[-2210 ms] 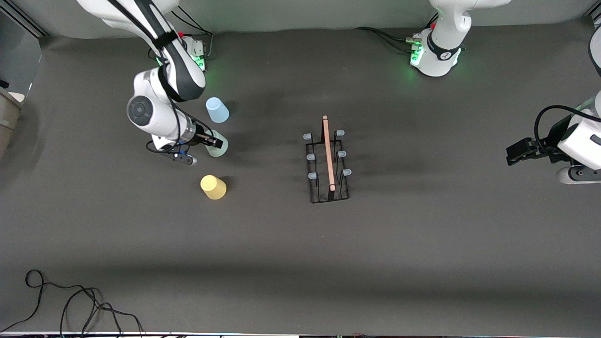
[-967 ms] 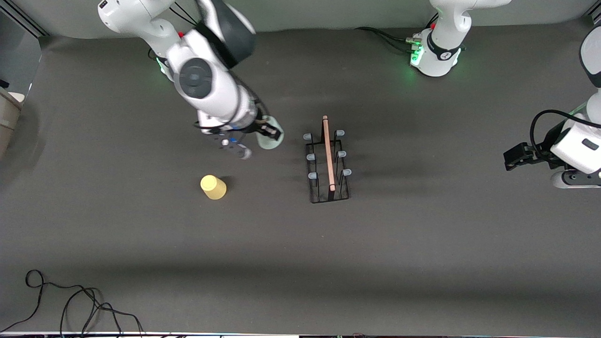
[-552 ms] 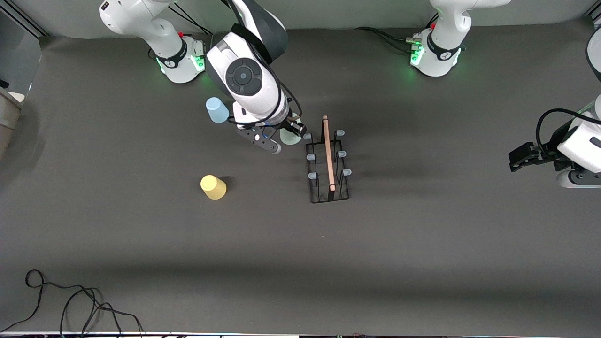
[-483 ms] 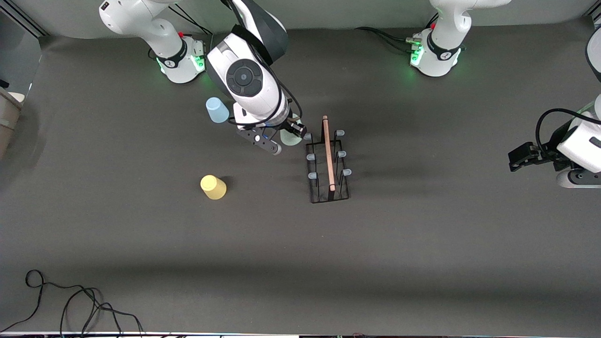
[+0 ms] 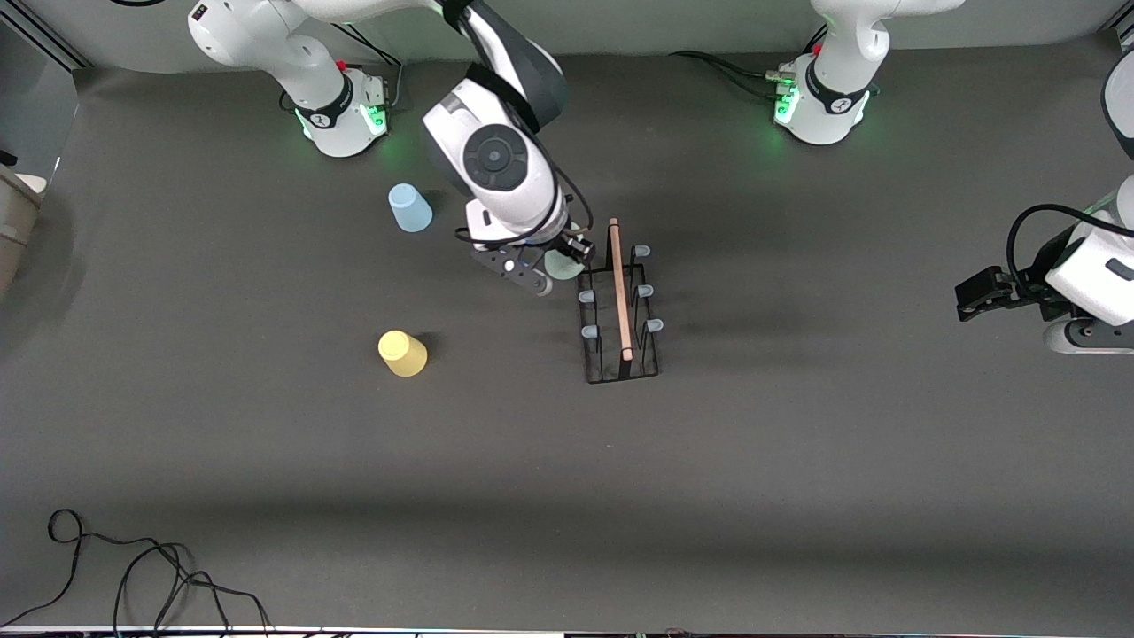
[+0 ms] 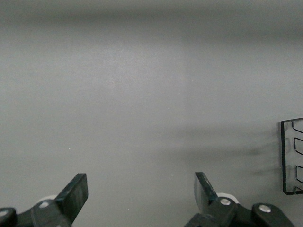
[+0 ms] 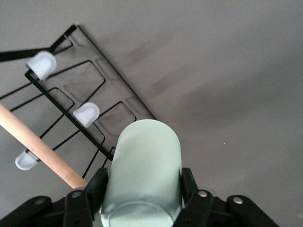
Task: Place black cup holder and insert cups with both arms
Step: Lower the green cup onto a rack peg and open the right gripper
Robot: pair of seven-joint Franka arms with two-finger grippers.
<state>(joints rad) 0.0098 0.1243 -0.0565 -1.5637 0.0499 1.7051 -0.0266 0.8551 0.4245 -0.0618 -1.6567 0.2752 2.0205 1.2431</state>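
Clamped on the grey-green cup (image 7: pixel 143 170), my right gripper (image 7: pixel 142 189) hangs over the black cup holder (image 5: pixel 618 306) at its end farthest from the front camera, while the left gripper (image 6: pixel 141 194) waits, jaws apart, well off toward the left arm's end. If I lower off-centre, I reckon the cup's rim could catch a peg (image 7: pixel 86 113) and tip the rack.

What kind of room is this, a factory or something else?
Probably a robotics test lab, not a factory. Two white arms are bolted to one dark covered table, loose cables trail at its edge, and the only work is household stuff: plastic cups and a wire cup holder.
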